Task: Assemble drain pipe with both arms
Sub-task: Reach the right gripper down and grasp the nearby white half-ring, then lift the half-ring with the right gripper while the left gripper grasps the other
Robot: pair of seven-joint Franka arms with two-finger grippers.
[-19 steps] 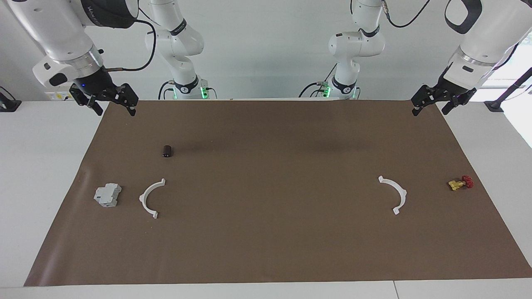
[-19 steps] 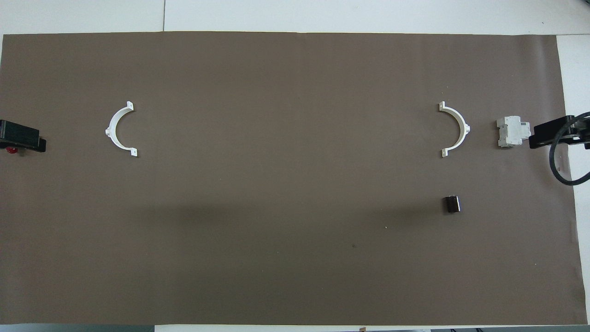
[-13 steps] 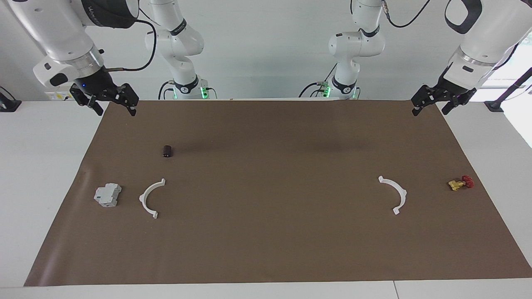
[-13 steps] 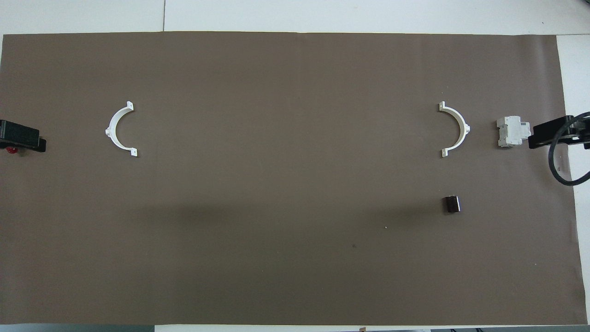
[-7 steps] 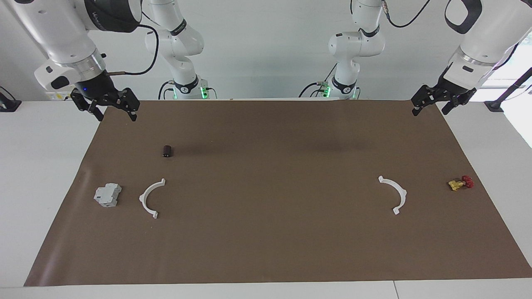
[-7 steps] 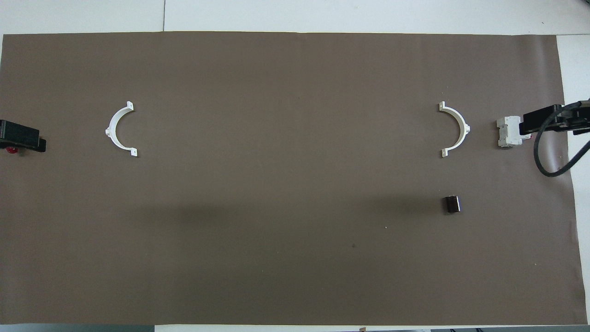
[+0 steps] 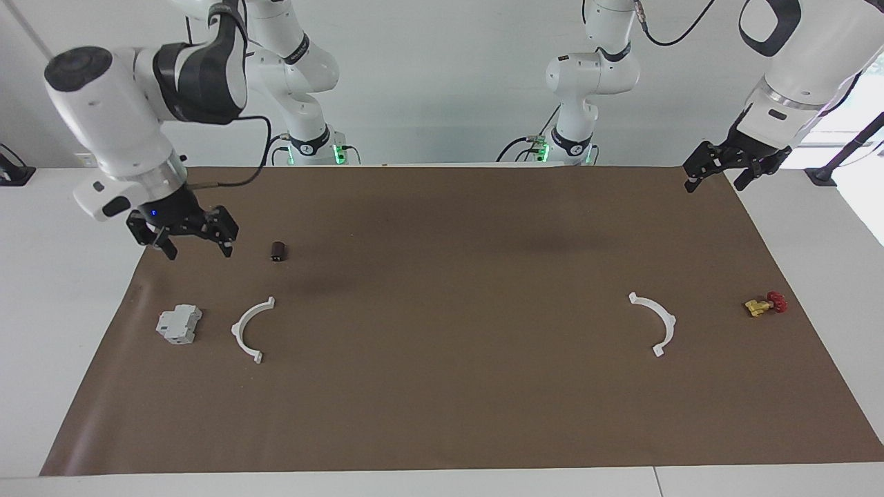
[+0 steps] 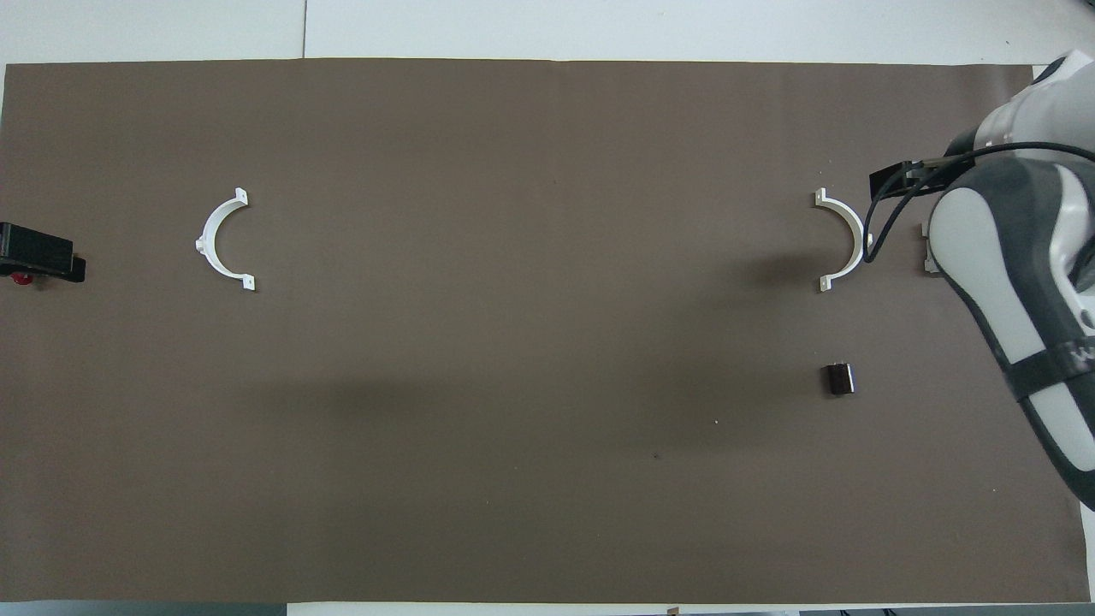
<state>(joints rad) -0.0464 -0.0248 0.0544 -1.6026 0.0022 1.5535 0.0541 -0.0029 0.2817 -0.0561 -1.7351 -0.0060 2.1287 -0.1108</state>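
Now we see our right gripper (image 7: 195, 242) has dropped from the mat's corner toward the nearby white arc (image 7: 250, 329), fingers released and empty; our left gripper (image 7: 720, 171) waits, fingers released. Both thin tabbed arcs, the other (image 7: 655, 322) well apart, lie flat, unjoined

The right pincer (image 7: 191, 241) came down and forward from the mat's (image 7: 442, 414) corner at the right arm's end, nearest the robots, to hang open over the mat near that end's edge, near the white arc there. In the overhead view the right arm (image 8: 1018, 257) swung in over that end and covered most of the grey block (image 8: 927, 257).
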